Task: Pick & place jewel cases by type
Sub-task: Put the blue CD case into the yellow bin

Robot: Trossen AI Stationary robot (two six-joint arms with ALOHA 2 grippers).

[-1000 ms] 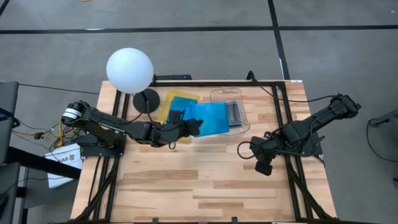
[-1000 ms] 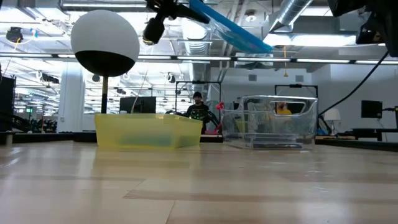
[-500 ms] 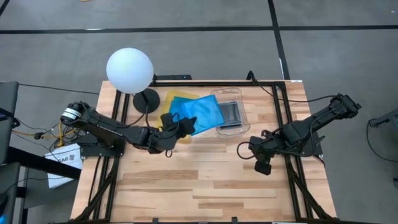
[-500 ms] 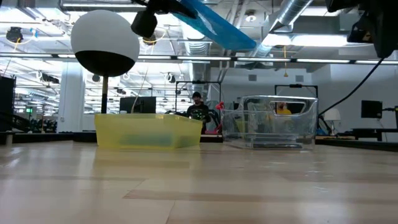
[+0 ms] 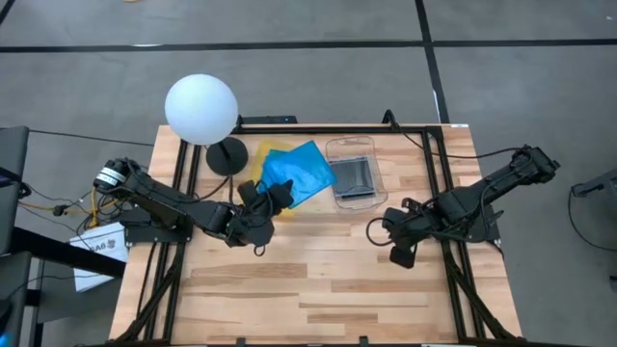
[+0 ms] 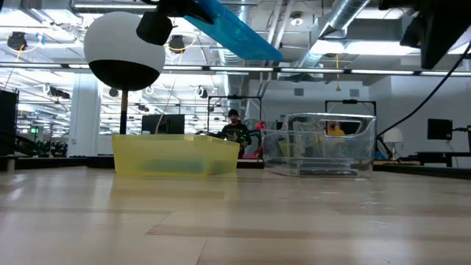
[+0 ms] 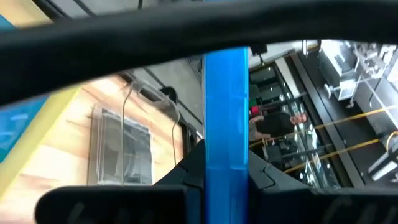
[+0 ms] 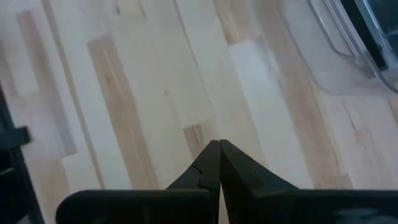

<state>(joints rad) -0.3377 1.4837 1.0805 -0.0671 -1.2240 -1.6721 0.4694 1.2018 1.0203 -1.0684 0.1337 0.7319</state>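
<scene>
Blue case (image 5: pixel 301 172) pinched in left claw (image 5: pixel 273 198), carried in the air over the table's far half, above the yellow tray (image 5: pixel 262 160). In the low view the case (image 6: pixel 234 29) is tilted, well above the tray (image 6: pixel 175 154), one end lower than the other. Left wrist view shows the case (image 7: pixel 225 118) edge-on between the fingers (image 7: pixel 186 171), which clamp it.

Yellow tray sits near the far edge, left of centre, just beside the clear container (image 5: pixel 354 172). Container holds cases seen as a dark grey slab (image 5: pixel 355 175); exact count cannot be told. Container also visible in the low view (image 6: pixel 324 143), right of the tray.

White globe lamp (image 5: pixel 201 110) stands on a dark round base (image 5: pixel 228 155) at the far left corner of the table (image 5: pixel 318 280).

Right claw (image 5: pixel 398 253) hangs over the right side of the table, near the right edge, holding nothing. Right wrist view: fingers (image 8: pixel 214 163) pressed together, tips touching, bare wood below, a corner of the container (image 8: pixel 354 37) in sight.

Person (image 6: pixel 234 126) in the room behind the table, far off.
</scene>
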